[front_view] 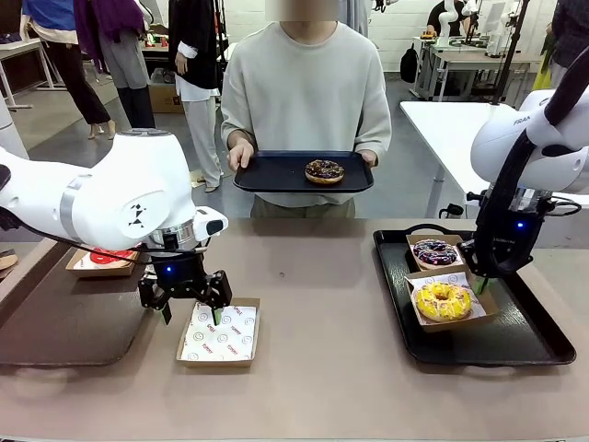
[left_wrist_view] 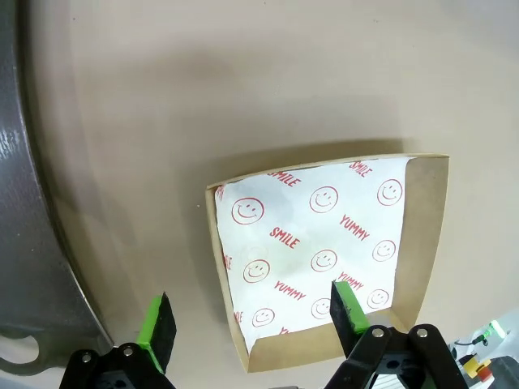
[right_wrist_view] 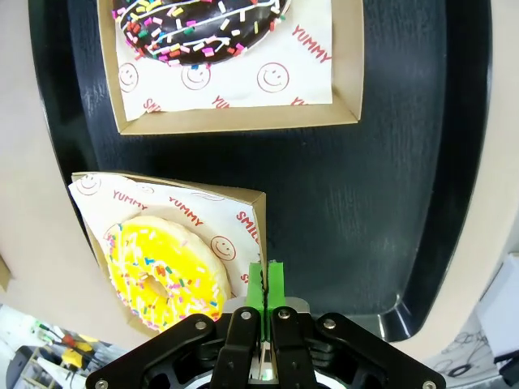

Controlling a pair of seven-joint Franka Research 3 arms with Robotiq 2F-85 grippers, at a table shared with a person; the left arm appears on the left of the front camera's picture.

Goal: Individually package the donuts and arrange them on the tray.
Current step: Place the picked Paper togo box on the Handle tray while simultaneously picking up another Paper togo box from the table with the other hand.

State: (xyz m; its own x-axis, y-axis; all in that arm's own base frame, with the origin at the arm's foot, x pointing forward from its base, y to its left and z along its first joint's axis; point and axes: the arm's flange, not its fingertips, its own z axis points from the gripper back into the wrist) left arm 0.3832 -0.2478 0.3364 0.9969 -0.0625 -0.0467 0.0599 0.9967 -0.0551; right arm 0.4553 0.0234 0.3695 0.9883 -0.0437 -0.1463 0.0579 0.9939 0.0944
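An empty cardboard box (front_view: 221, 333) (left_wrist_view: 324, 251) lined with smiley-print paper lies on the table. My left gripper (front_view: 189, 308) (left_wrist_view: 251, 320) hangs open over its left edge, one finger on either side of that wall. My right gripper (front_view: 480, 281) (right_wrist_view: 265, 284) is shut on the side wall of the box holding the yellow sprinkled donut (front_view: 444, 300) (right_wrist_view: 162, 271). The dark drizzled donut (front_view: 434, 251) (right_wrist_view: 195, 28) sits boxed just behind it. Both boxes are over the black tray (front_view: 515, 345) (right_wrist_view: 381, 162). A red donut (front_view: 109, 260) shows in a box behind my left arm.
Across the table a person holds a second black tray (front_view: 267, 180) carrying the chocolate donut (front_view: 324, 170). A dark grey tray (front_view: 55, 322) (left_wrist_view: 32, 243) lies at the table's left, close to my left gripper. Bare tabletop lies between the two arms.
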